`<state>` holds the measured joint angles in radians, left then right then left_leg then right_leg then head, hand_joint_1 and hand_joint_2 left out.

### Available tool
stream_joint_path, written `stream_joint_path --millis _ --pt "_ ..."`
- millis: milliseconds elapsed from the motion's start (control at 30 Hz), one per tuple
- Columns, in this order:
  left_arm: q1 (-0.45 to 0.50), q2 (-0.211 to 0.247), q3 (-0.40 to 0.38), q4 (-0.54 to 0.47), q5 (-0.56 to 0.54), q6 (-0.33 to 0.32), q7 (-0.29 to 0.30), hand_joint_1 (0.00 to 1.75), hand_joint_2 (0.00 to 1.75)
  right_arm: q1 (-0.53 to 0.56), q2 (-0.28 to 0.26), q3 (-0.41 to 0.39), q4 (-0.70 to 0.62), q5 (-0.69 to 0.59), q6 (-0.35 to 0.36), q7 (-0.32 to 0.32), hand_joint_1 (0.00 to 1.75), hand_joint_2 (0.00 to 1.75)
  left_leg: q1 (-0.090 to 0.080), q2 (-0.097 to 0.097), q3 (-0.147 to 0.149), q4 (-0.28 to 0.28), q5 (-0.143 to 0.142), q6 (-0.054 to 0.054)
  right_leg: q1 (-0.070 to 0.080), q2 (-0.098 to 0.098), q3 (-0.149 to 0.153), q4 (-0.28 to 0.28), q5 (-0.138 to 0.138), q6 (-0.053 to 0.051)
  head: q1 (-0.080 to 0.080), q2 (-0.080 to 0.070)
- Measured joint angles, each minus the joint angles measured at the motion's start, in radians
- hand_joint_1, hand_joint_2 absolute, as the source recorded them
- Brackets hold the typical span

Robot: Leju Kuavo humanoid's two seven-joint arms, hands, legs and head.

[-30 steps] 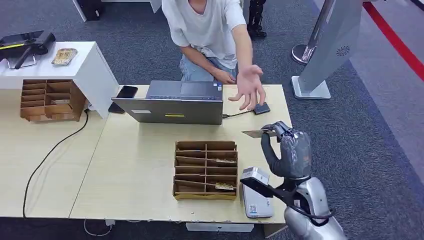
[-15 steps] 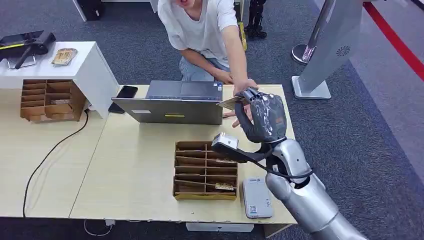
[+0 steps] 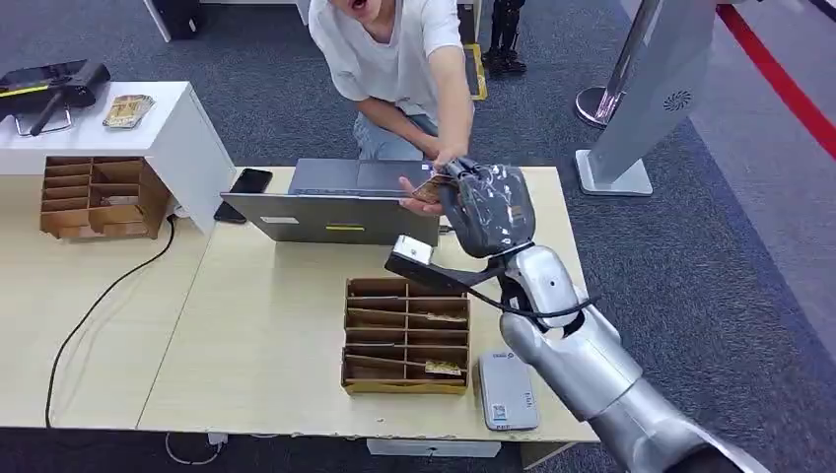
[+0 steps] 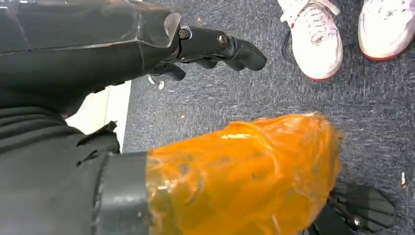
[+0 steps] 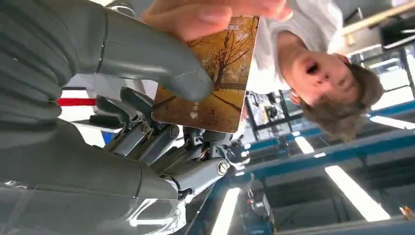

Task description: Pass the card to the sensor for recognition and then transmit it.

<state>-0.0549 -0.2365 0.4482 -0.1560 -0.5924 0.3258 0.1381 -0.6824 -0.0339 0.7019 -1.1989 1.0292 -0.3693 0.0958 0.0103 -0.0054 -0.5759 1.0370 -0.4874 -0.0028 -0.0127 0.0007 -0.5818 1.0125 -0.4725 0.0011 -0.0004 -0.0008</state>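
Note:
An orange card with a tree picture [image 3: 429, 187] [image 5: 215, 83] is raised above the laptop's back edge. My right hand [image 3: 488, 209] pinches it between the grey thumb [image 5: 147, 54] and the dark fingers behind it. A person's hand [image 3: 422, 194] [image 5: 210, 14] grips the card's far end at the same time. The white card sensor [image 3: 508, 389] lies flat near the table's front edge, well below and behind my right hand. My left hand [image 4: 122, 49] hangs over grey carpet with its fingers stretched out, holding nothing.
A grey laptop [image 3: 340, 202] stands at the table's back, and a cardboard sorter with several slots [image 3: 405, 335] sits mid-table. A second sorter [image 3: 94, 197] and a white stand [image 3: 148, 118] are at the left. The person in a white shirt [image 3: 394, 54] leans in behind the table.
My right arm swung up and leftward, carrying the card from the laptop's right side to above the laptop. The person's hand moved onto the card and now grips it.

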Motion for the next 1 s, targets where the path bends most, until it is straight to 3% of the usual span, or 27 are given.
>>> stream_joint_path --millis 100,133,167,200,233,433,667,1000 --pt "0.000 0.000 0.000 0.000 0.000 0.000 -0.002 0.00 0.00 -0.003 0.000 0.000 0.024 0.002 0.000 0.003 1.75 1.75 0.000 0.000 0.000 0.000 0.000 0.000 0.000 0.000 0.000 0.000 0.000 0.000 0.000 0.000" --pt "0.000 0.000 0.000 0.000 0.000 0.000 -0.003 0.00 0.00 -0.004 0.000 0.000 0.031 0.003 0.000 0.003 1.64 1.75 0.000 0.000 0.000 0.000 0.000 0.000 0.000 0.000 0.000 0.000 0.000 0.000 0.000 0.000" --pt "0.000 0.000 0.000 0.000 0.000 -0.001 -0.003 0.00 0.00 -0.007 0.000 0.000 0.041 0.004 0.002 0.005 0.10 1.75 0.000 0.000 0.000 0.000 0.000 0.000 0.000 0.000 0.000 0.000 0.000 0.000 0.000 0.000" --pt "0.000 0.000 0.000 0.000 0.000 0.000 -0.003 0.00 0.00 -0.010 0.000 0.001 0.051 0.005 0.005 0.008 0.00 1.75 0.000 0.000 0.000 0.000 0.000 0.000 0.000 0.000 0.000 0.000 0.000 0.000 0.000 0.000" --pt "0.000 0.000 0.000 0.000 0.000 0.000 -0.003 0.00 0.00 -0.012 0.000 0.001 0.059 0.006 0.006 0.009 0.00 0.00 0.000 0.000 0.000 0.000 0.000 0.000 0.000 0.000 0.000 0.000 0.000 0.000 0.000 0.000" --pt "0.000 0.000 0.000 0.000 0.003 0.006 0.000 0.00 0.00 -0.014 0.000 0.001 0.087 -0.003 -0.004 0.009 0.00 0.00 0.000 0.000 0.000 0.000 0.000 0.000 0.000 0.000 0.000 0.000 0.000 0.000 0.000 0.000" --pt "0.000 0.000 0.001 0.000 0.018 0.025 0.022 0.00 0.00 0.005 0.000 0.001 0.087 -0.015 -0.063 -0.013 0.00 0.00 0.000 0.000 0.000 0.000 0.000 0.000 0.000 0.000 0.000 0.000 0.000 0.000 0.000 0.000" --pt "0.001 -0.010 0.014 0.000 0.039 0.063 0.061 0.00 0.00 0.096 0.000 0.000 -0.012 -0.047 -0.163 -0.077 0.00 0.00 0.000 0.000 0.000 0.000 0.000 0.000 0.000 0.000 0.000 0.000 0.000 0.000 0.000 0.000"
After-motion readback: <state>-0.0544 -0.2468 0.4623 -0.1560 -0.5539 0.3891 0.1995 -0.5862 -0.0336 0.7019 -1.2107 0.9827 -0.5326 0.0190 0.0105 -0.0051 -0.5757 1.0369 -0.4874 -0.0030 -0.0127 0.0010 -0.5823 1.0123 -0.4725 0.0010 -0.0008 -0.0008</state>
